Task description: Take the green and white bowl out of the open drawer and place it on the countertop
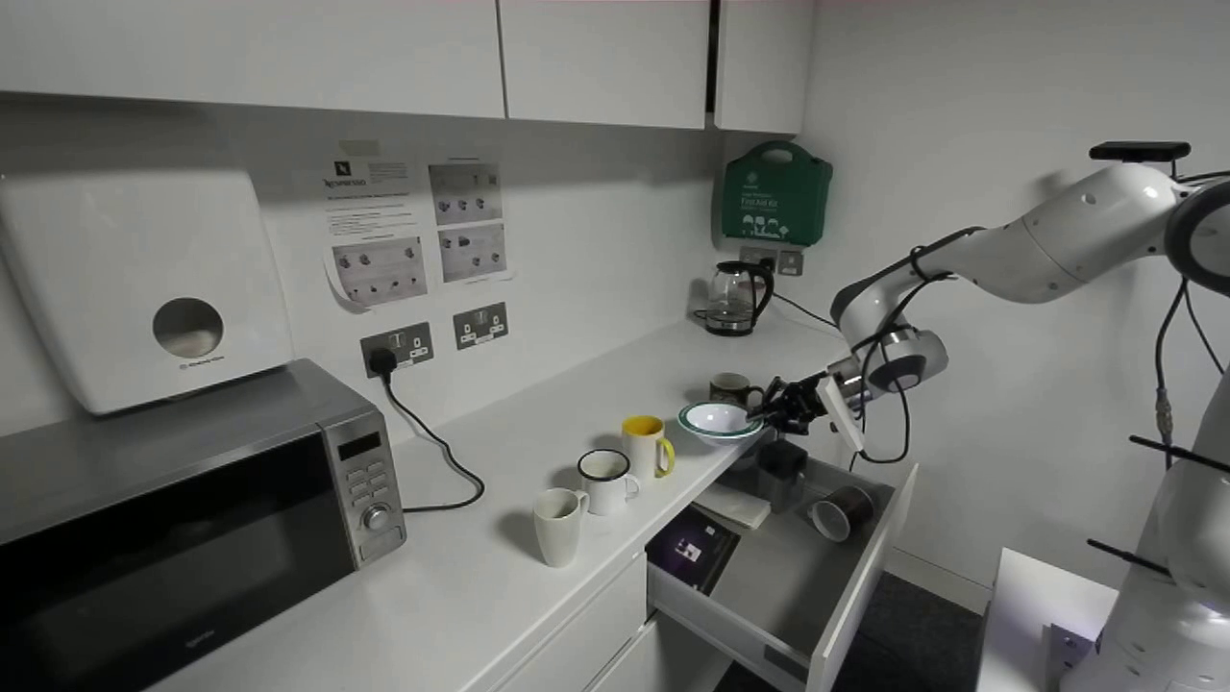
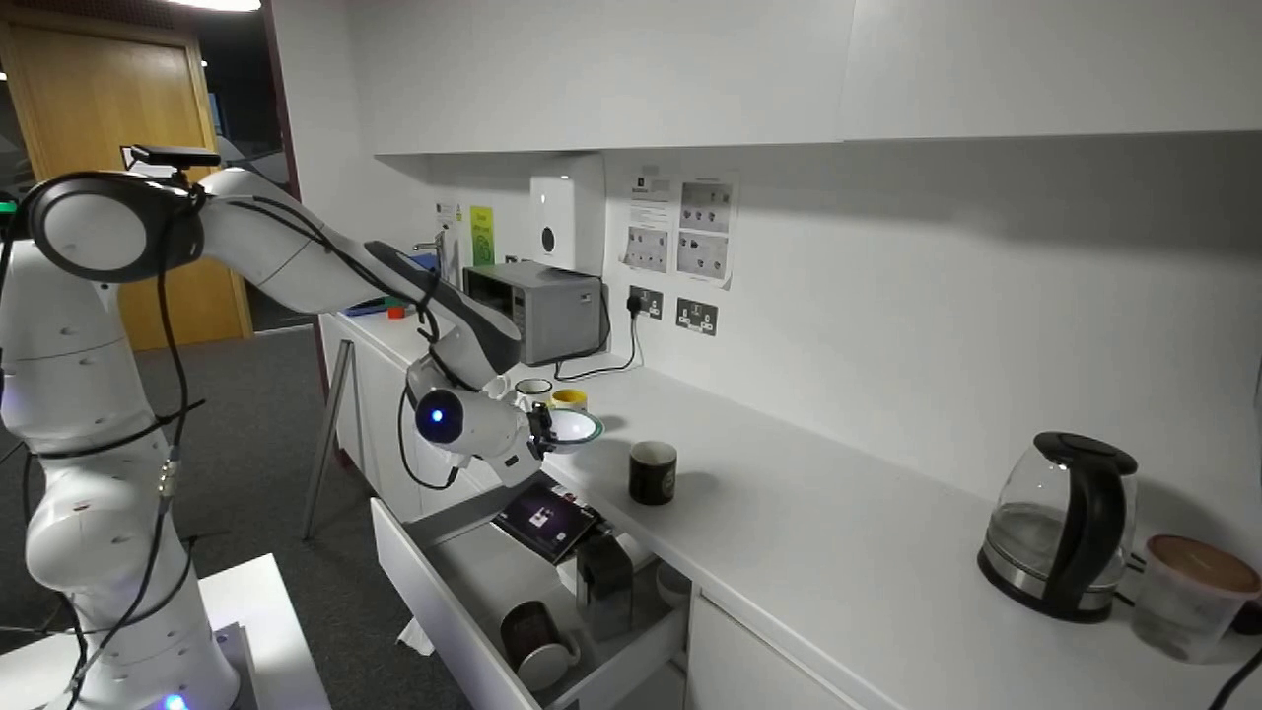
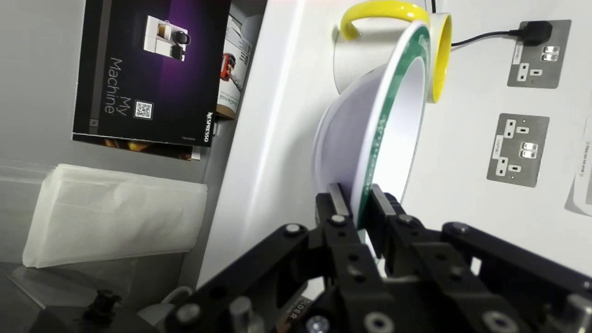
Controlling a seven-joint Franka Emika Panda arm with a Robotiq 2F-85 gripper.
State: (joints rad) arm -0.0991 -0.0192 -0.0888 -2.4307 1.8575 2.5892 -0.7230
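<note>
The green and white bowl (image 1: pixel 716 421) is at the front edge of the white countertop (image 1: pixel 442 586), beside and partly above the open drawer (image 1: pixel 870 577). It also shows in an exterior view (image 2: pixel 574 426). In the wrist view the bowl (image 3: pixel 349 129) is seen edge-on, its green rim running between the fingers. My gripper (image 3: pixel 356 192) is shut on that rim, one finger inside and one outside. In an exterior view the gripper (image 1: pixel 764 415) reaches the bowl from the wall-corner side. Whether the bowl's foot touches the countertop I cannot tell.
A yellow-handled mug (image 1: pixel 638 450), a black-rimmed mug (image 1: pixel 603 488) and a white mug (image 1: pixel 557 529) stand beside the bowl. A dark mug (image 2: pixel 653 473) stands on its other side. The drawer holds a black booklet (image 3: pixel 157 69), napkins (image 3: pixel 115 212) and a fallen cup (image 2: pixel 532 646).
</note>
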